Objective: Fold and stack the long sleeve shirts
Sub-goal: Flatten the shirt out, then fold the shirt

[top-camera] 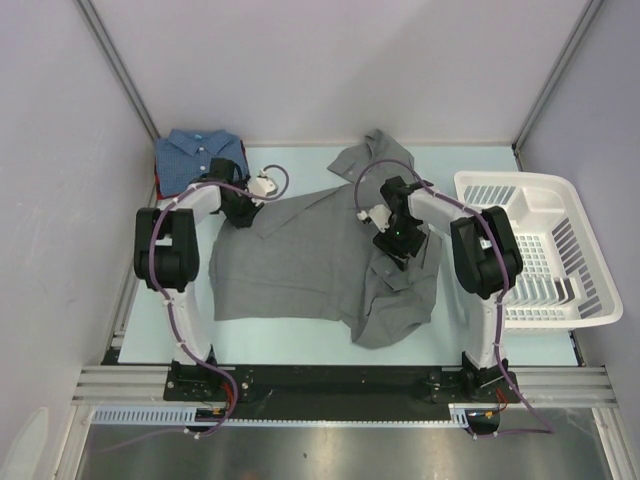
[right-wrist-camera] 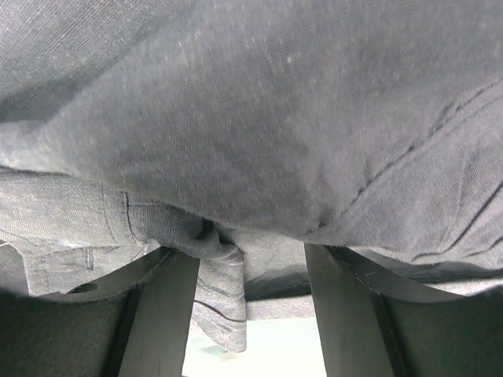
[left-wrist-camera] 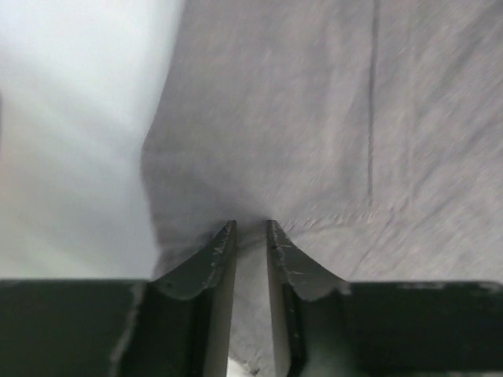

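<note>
- Left gripper [left-wrist-camera: 251, 225] clenched on the grey shirt [top-camera: 300, 265] at its far-left edge.
- Right gripper [right-wrist-camera: 251, 263] spread, a loose fold between, at its right side.
- Bare surface [top-camera: 290, 338] along its near edge.

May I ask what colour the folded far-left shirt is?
The folded shirt is blue; top external view.

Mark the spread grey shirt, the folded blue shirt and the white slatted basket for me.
plain mid-grey cloth shirt [top-camera: 290, 270]: top view, middle of its body panel.
folded blue collared shirt [top-camera: 188, 162]: top view, front below its collar.
white plastic slatted basket [top-camera: 520, 178]: top view, far rim.
</note>
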